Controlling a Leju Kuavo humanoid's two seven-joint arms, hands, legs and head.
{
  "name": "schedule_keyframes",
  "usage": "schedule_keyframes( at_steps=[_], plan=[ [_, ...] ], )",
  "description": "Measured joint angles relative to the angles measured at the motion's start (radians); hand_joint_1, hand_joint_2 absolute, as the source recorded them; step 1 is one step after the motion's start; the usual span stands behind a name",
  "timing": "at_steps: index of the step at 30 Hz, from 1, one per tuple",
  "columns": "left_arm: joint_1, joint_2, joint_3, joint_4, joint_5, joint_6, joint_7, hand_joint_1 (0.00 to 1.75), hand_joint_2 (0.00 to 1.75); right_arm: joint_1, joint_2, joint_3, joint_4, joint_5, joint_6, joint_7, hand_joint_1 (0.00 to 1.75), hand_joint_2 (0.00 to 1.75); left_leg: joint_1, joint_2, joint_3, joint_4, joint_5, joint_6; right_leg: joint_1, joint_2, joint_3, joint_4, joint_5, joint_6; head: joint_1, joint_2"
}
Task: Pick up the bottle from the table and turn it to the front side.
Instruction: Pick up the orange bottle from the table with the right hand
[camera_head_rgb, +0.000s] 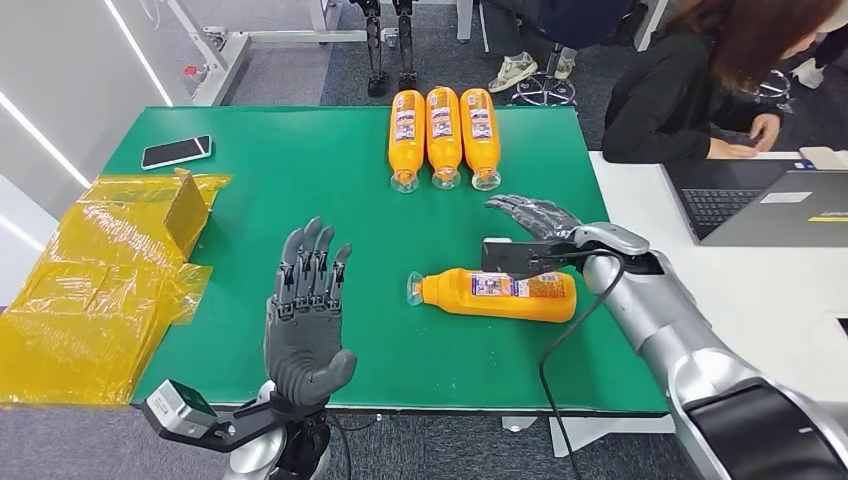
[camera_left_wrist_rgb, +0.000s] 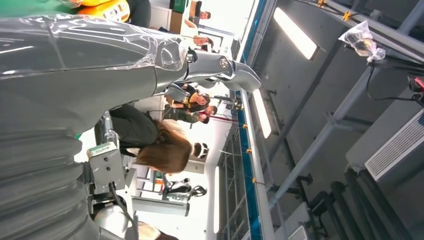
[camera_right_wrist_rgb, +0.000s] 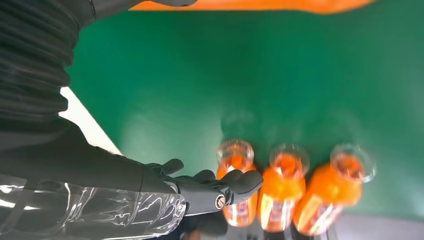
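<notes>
A: Status of the fingers, right hand (camera_head_rgb: 535, 215) first?

B: Spread and extended flat, holding nothing. The right hand hovers over the green desk (camera_head_rgb: 300, 190), just beyond the bottle (camera_head_rgb: 497, 294), on its far side. No contact that I can see.

A: And the left hand (camera_head_rgb: 305, 310)?

B: Palm up, fingers (camera_head_rgb: 310, 260) apart and pointing away from the robot. Empty. It stands well to the left of the bottle's neck.

A: Locate the bottle.

B: Lying on its side on the desk, toward the right front. Long axis runs left to right; clear cap end points left toward the left hand, base points right, under the right wrist. The right hand is the nearer one. My judgement: the right hand must come back toward the robot and down to close across the body, at right angles to that axis.

A: Any legible writing?

B: A label band shows on the upper side, blue and white with an orange part, but the print is too small to read. No brand can be stated.

A: Surroundings?

B: Three more bottles (camera_head_rgb: 443, 135) lie side by side at the far edge, caps toward the robot, labels up. A phone (camera_head_rgb: 176, 151) lies far left, yellow film (camera_head_rgb: 90, 290) at the left edge, and a person works at a laptop (camera_head_rgb: 760, 205) on the right.
</notes>
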Motion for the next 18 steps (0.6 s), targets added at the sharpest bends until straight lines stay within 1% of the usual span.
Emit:
schedule_keyframes(
  at_steps=[4, 8, 13, 18],
  plan=[
    [-0.002, 0.000, 0.000, 0.007, 0.010, 0.007, 0.000, 0.00, 1.75, -0.058, 0.020, 0.068, 0.069, -0.006, 0.061, -0.001, 0.00, 1.75, 0.000, 0.001, 0.000, 0.000, 0.000, 0.000, 0.000, 0.000, 0.000, 0.000, 0.000, 0.000, 0.000, 0.000],
    [-0.002, 0.000, 0.000, 0.011, 0.017, 0.016, 0.000, 0.00, 1.75, -0.091, 0.037, 0.132, 0.109, -0.020, 0.107, 0.000, 0.00, 1.75, 0.000, 0.000, 0.001, 0.000, 0.000, 0.000, 0.000, 0.000, 0.000, 0.000, 0.000, 0.000, 0.000, 0.000],
    [-0.002, 0.001, 0.000, 0.014, 0.026, 0.018, 0.000, 0.00, 1.75, -0.098, 0.047, 0.200, 0.148, -0.021, 0.114, 0.007, 0.00, 1.75, 0.000, 0.000, 0.001, 0.000, 0.000, 0.000, 0.000, 0.000, 0.000, 0.000, 0.000, 0.000, 0.000, 0.000],
    [-0.003, 0.000, 0.000, 0.019, 0.031, 0.018, 0.000, 0.00, 1.75, -0.072, 0.050, 0.256, 0.187, -0.023, 0.111, 0.008, 0.00, 1.75, 0.000, 0.000, 0.000, 0.000, 0.000, 0.000, 0.000, 0.000, 0.000, -0.001, 0.000, 0.000, 0.000, 0.000]
  ],
)
